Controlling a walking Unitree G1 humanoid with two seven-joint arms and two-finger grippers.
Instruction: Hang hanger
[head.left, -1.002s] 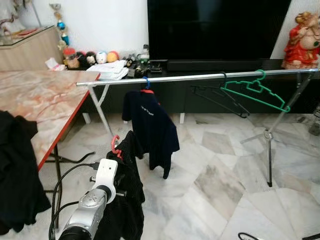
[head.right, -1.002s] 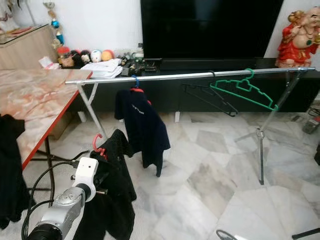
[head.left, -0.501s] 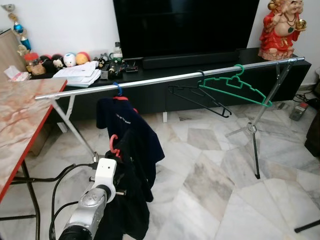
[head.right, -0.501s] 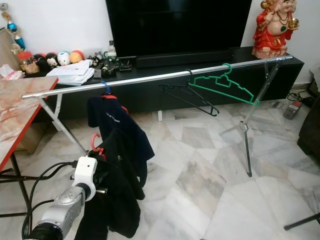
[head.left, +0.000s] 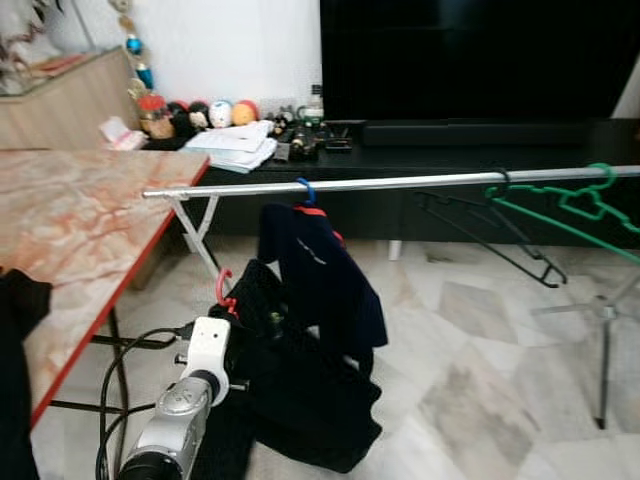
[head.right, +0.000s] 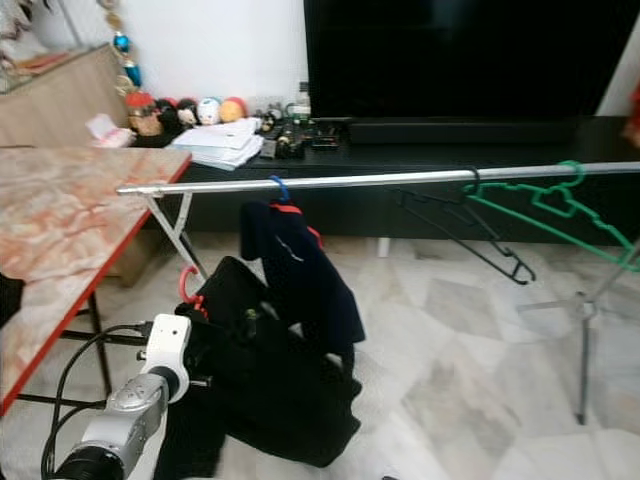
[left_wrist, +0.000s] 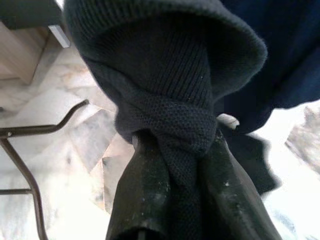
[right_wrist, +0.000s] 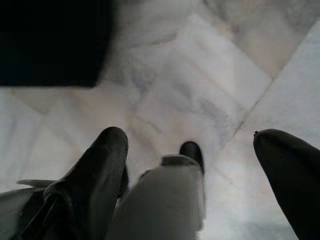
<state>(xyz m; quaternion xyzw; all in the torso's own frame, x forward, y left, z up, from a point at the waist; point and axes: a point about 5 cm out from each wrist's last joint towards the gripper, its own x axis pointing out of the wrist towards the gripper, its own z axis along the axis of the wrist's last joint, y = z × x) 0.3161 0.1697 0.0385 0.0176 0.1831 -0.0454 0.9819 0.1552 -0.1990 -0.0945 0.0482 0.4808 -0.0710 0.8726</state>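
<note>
Marble floor (head.left: 480, 380) — left claw (left_wrist: 182, 165) clenches black garment (head.left: 300, 390); right claw (right_wrist: 190, 150) released.

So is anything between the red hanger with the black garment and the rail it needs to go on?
Partly. The left hand holds the black garment on its red hanger below the rail. The navy shirt hangs just beside it; the rail left of that shirt is free.

Your head views: even, soft daylight, slight motion blur, sharpest mid-frame. Marble floor (head.left: 480, 380) glares pale. Left wrist view overexposed at its edges; right wrist view dim, soft-focused.
</note>
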